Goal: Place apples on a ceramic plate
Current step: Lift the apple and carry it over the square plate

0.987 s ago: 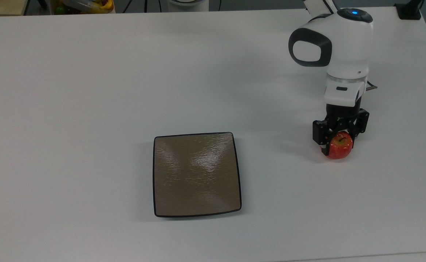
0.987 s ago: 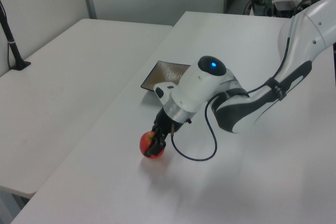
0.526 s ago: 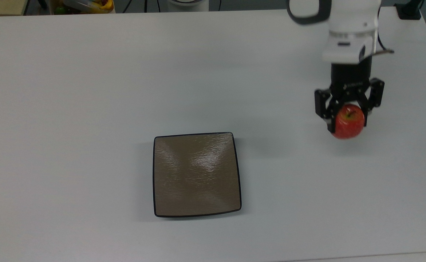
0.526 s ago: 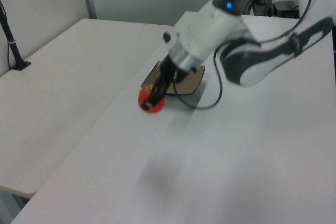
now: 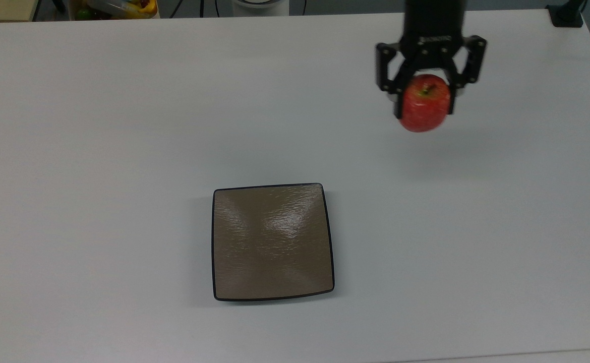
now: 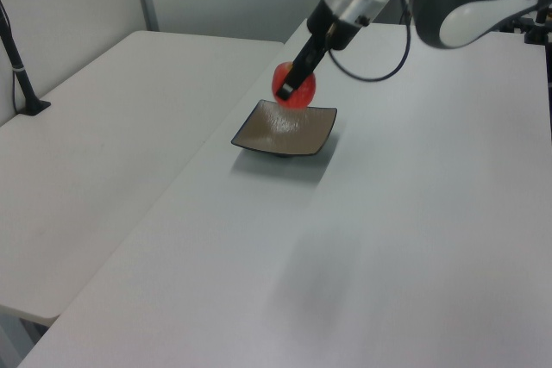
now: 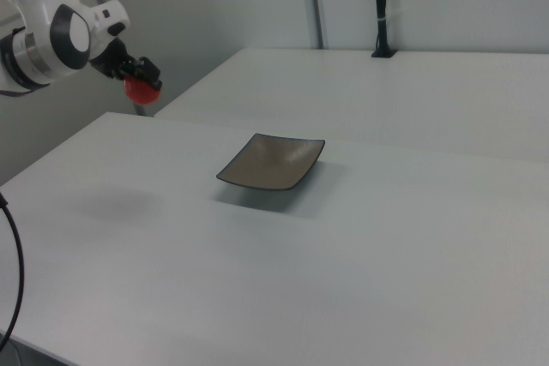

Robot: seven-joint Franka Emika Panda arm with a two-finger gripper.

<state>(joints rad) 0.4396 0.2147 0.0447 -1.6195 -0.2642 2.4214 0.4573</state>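
1. Since a second ago, the gripper (image 5: 424, 96) has risen from the table with the apple (image 5: 424, 109) and swung toward the top view's upper edge; the plate (image 5: 273, 242) has not shifted.
2. Both jaws are clenched on the small red apple, one finger on each flank, with its stem and yellow-green patch facing up between them. Gripping across the widest part looks like a sensible way to keep a round, glossy fruit from rolling out.
3. That apple hangs well clear of the white table (image 5: 123, 126), casting a soft shadow on the surface below it.
4. In the top view the square, taupe-brown ceramic plate lies flat near the table's middle, well apart from the apple, down and toward the top view's left.
5. From the left view the apple (image 6: 293, 90) appears just above the plate's (image 6: 289, 131) far edge, but that is likely only how they line up; the right view places the fruit (image 7: 141, 90) well off toward the right view's left of the plate (image 7: 270, 162).
6. My judgement: this is the carry stage, the height giving clearance over the raised black rim; travel toward the plate and a lowering remain.
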